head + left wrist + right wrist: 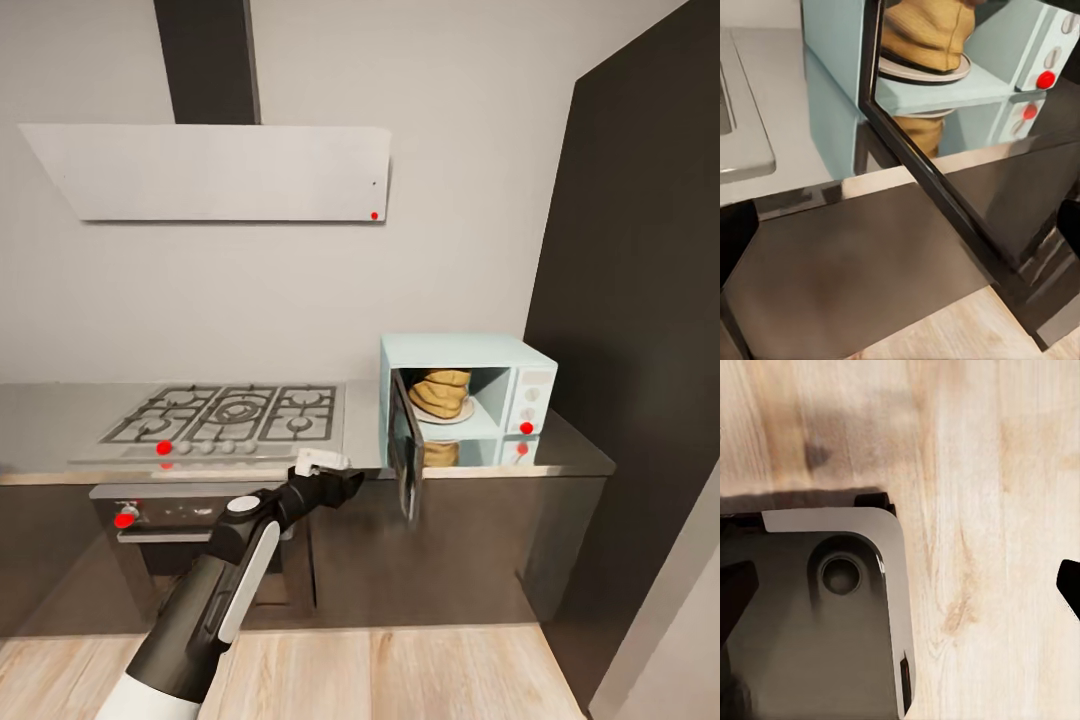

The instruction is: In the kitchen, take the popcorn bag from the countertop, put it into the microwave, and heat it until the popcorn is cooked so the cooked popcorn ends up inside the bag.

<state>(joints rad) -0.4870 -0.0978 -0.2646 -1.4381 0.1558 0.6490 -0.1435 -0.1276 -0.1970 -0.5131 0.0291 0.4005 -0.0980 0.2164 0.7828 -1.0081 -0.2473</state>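
Hob (225,412): we see it at far left on the steel surface (60,430), black oven (150,530) below, white hood (220,172) above.
Left gripper (322,462): our left arm reaches fwd, gripper just short of the surface edge, near the door; we can't tell how wide it stands.
Microwave (470,352): mint box at right end of surface; door (405,455) swung open twd us.
Popcorn bag (440,392): inside microwave, on the white plate (448,417); also seen in left wrist view (926,34).
Right gripper: dark fingertips (1071,585) at frame edges over wood floor (982,472), well apart.
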